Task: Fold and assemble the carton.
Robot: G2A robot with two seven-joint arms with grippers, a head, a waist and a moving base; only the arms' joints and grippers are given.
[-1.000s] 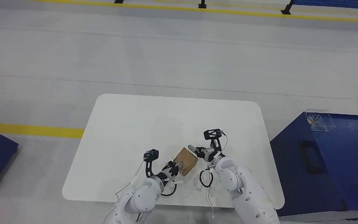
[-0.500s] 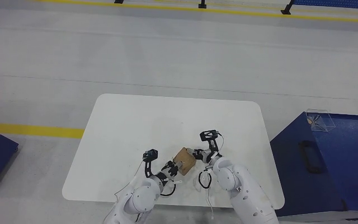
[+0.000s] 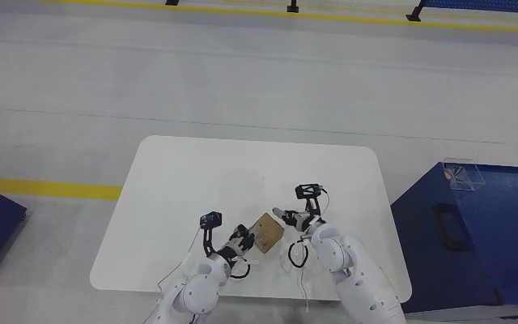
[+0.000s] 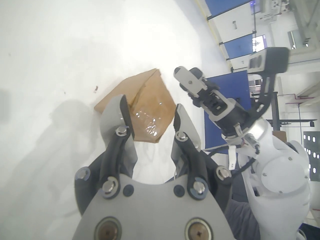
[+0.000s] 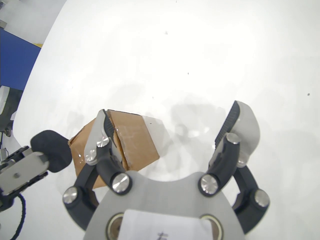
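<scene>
A small brown carton, taped along its top seam, lies on the white table near the front edge. My left gripper sits at its near-left side. In the left wrist view that gripper is open, and the carton's near corner lies between its fingers. My right gripper is at the carton's right side. It stands wide open; one finger rests over the carton, the other finger hangs over bare table.
A blue cabinet stands right of the table, with a clear plastic box on it. The table's back and left parts are bare. Grey floor with yellow lines surrounds the table.
My left arm has shifted a little to the left. The right gripper closed in on the carton, then drew slightly back. The carton has barely moved.
</scene>
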